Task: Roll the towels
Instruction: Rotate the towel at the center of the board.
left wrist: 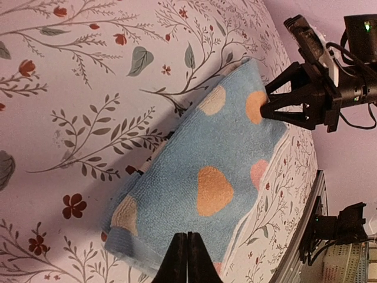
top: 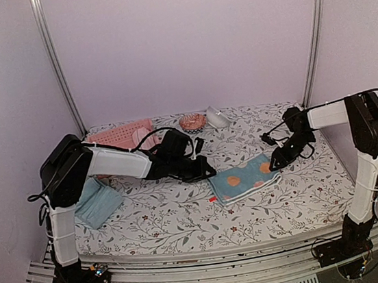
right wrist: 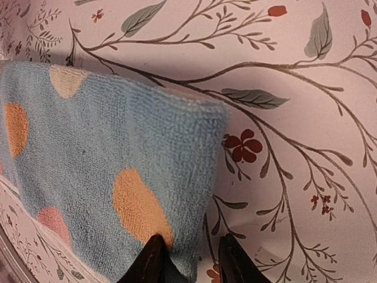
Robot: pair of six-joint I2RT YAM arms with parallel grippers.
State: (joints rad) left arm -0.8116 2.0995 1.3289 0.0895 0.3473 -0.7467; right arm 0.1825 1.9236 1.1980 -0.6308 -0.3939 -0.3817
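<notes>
We see the left gripper [left wrist: 187,247] with its two fingers pressed flat together, no gap between them. Their tips sit over one short edge of the light blue terry towel with orange and white blobs [left wrist: 194,171]. We cannot tell whether any cloth is caught between them.

The right gripper [right wrist: 191,242] has its jaws apart. One finger lies over the towel's opposite end and the other over the bare table beside it, so a corner of the folded cloth sits in the gap, not clamped.

The towel lies flat and folded between the two grippers, in the right half of the bench covered with a floral-print cloth [top: 184,218], about midway between the near and far edges.

Well apart from it, close to the left edge, lies a plain pale teal towel [top: 96,202], loosely folded. Towards the far left corner rests a pink perforated plastic basket [top: 116,138]. Along the far edge, near its middle, we see a small pinkish bowl [top: 192,122] with a white object [top: 218,117] just beside it.
</notes>
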